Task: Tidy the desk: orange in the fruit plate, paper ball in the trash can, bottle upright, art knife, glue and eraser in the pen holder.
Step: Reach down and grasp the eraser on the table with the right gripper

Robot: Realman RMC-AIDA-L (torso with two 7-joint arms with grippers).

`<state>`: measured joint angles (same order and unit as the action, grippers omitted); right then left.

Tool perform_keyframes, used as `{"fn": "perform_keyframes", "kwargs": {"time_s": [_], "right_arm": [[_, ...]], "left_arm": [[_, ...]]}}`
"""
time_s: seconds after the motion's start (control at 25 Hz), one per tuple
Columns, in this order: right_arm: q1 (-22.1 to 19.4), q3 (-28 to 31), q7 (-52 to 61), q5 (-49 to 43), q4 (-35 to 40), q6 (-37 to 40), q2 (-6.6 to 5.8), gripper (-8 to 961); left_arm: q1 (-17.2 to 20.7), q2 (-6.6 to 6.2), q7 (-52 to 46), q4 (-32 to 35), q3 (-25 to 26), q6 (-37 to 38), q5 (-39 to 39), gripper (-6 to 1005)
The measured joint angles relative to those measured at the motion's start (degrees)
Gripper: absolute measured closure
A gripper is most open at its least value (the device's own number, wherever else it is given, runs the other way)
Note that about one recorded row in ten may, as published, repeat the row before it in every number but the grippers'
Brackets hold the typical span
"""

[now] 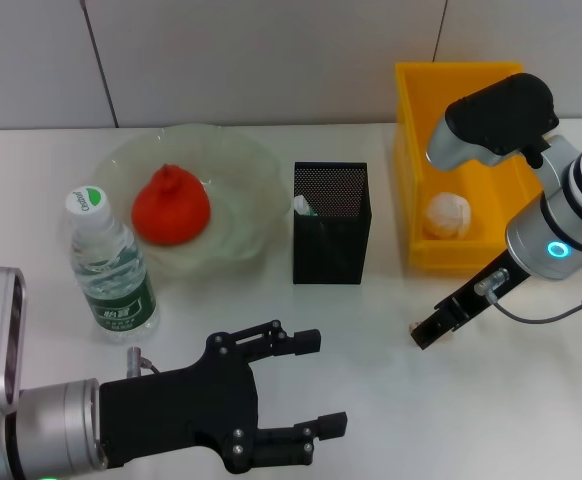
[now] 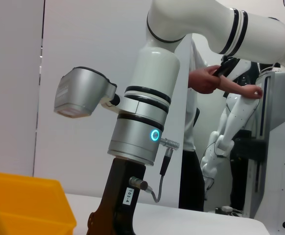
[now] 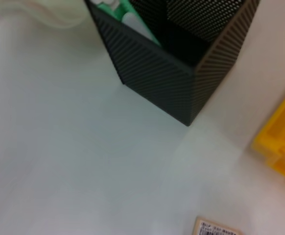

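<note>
In the head view the orange (image 1: 170, 206) lies in the translucent fruit plate (image 1: 246, 160) at the back left. Beside the plate the bottle (image 1: 112, 267) stands upright. The black mesh pen holder (image 1: 331, 222) (image 3: 181, 73) sits at the centre and holds a green and white item (image 1: 304, 206) (image 3: 128, 17). A paper ball (image 1: 449, 214) rests in the yellow trash can (image 1: 417, 150). My right gripper (image 1: 429, 330) hangs low over the table, right of the holder. A small labelled piece, perhaps the eraser (image 3: 216, 227), shows under it. My left gripper (image 1: 316, 385) is open and holds nothing, near the front edge.
The left wrist view shows my right arm (image 2: 142, 122), a corner of the yellow can (image 2: 30, 200), and a person (image 2: 206, 83) beyond the table. White tabletop (image 1: 371, 400) stretches between the two grippers.
</note>
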<state>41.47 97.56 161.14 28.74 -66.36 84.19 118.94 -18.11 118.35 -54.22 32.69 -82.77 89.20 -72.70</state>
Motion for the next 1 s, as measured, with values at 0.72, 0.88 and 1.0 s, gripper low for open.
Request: {"fn": "perform_keyframes", "kwargs": {"time_s": [0.72, 0.88, 1.0], "right_arm": [[-0.07, -0.21, 3.16, 0.48, 2.49, -3.81, 0.23, 162], [0.04, -0.65, 3.18, 0.96, 3.06, -4.38, 0.24, 163], [0.46, -0.94, 3.19, 1.07, 4.29, -5.01, 0.24, 167]], "left_arm": [[0.3, -0.05, 2.27, 0.01, -0.12, 1.54, -2.35, 202], [0.42, -0.05, 2.27, 0.01, -0.12, 1.61, -2.36, 202], [0.45, -0.05, 2.28, 0.0, -0.12, 1.66, -2.36, 202]]}}
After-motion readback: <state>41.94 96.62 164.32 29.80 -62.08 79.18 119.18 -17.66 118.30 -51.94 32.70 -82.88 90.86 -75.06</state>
